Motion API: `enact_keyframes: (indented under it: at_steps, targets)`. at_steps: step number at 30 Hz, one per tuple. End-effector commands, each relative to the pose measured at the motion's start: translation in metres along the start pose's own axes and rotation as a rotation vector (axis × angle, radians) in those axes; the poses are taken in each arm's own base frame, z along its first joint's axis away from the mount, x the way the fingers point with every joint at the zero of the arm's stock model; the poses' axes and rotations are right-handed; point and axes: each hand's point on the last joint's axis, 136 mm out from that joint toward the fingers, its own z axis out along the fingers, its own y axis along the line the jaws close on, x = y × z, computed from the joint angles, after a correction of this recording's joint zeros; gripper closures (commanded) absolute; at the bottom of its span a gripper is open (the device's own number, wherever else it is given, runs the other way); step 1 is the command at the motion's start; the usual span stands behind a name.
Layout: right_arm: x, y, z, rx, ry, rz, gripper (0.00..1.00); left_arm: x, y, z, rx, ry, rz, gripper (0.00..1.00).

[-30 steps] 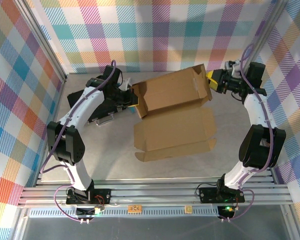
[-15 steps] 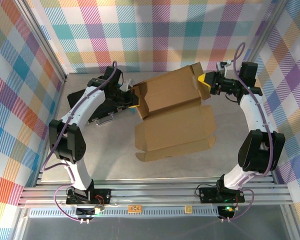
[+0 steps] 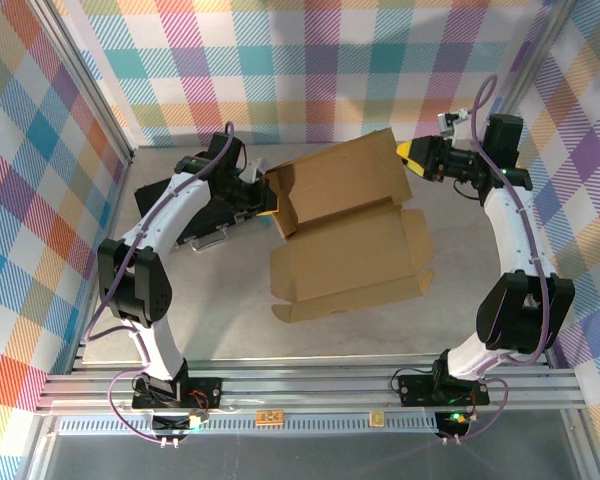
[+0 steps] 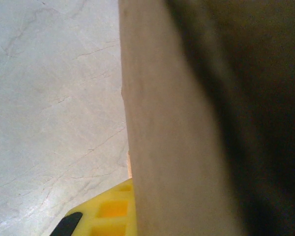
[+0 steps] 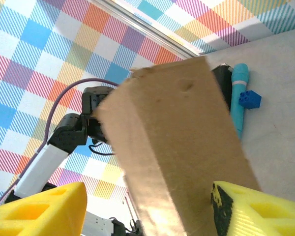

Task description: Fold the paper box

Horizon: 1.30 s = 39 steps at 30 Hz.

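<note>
Overhead view: the paper box [image 3: 345, 225] sits at the centre of the worktop [image 3: 210, 320], partly formed. Its base panel lies flat, and the lid flap spreads toward 6 o'clock. The rear wall is raised at the 12 o'clock side and tilts back. The open inside shows bare cardboard.

A black case [image 3: 193, 222] lies at 9 o'clock of the box, under the left arm. Its contents cannot be seen.

The left gripper [image 3: 270, 204] is at the box's 10 o'clock corner, its fingers closed on the left end flap. In the left wrist view the cardboard panel [image 4: 187, 123] lies right against one yellow finger [image 4: 108, 214].

The right gripper [image 3: 412, 156] is at the box's 2 o'clock corner. Its fingers are spread. In the right wrist view the raised wall's end [image 5: 182, 147] stands between them, close to the right finger [image 5: 255, 211] and apart from the left finger [image 5: 39, 211].

Also in the right wrist view, a teal cylinder [image 5: 239, 98] and a blue block [image 5: 249, 99] lie on the worktop beyond the box.

Compared with one second ago:
- The right gripper has moved from the right end flap upward and a little toward 9 o'clock, to the wall's top corner.
- That flap no longer stands out at the wall's end.
- The left gripper and the base panel have not moved.
</note>
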Motion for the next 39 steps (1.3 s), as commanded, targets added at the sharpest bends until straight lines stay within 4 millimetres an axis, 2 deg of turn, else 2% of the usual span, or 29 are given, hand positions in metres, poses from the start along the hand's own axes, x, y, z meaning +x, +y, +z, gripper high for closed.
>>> enact_keyframes:
  at_steps: [1, 4, 9, 15, 24, 32, 39]
  targets:
    - [0.001, 0.019, 0.002, -0.013, 0.013, -0.059, 0.36, -0.009, -0.006, -0.007, 0.019, -0.023, -0.003, 1.0]
    - [0.006, 0.014, 0.006, 0.007, 0.026, -0.053, 0.38, -0.011, -0.008, -0.008, 0.026, -0.027, -0.004, 1.0]
    - [0.013, -0.012, 0.005, 0.156, 0.035, -0.079, 0.39, -0.012, -0.011, -0.009, 0.034, -0.029, 0.003, 1.0]
    - [0.015, -0.033, 0.008, 0.281, 0.063, -0.126, 0.5, -0.012, -0.012, -0.011, 0.035, -0.036, 0.01, 1.0]
    - [0.015, -0.045, 0.021, 0.452, 0.103, -0.249, 0.5, -0.012, -0.014, -0.015, 0.034, -0.044, 0.017, 1.0]
    - [0.013, -0.072, 0.022, 0.75, 0.14, -0.392, 0.5, -0.012, -0.017, -0.018, 0.03, -0.051, 0.025, 1.0]
    - [0.014, -0.084, 0.039, 0.813, 0.188, -0.446, 0.53, -0.009, -0.017, -0.018, 0.025, -0.048, 0.029, 1.0]
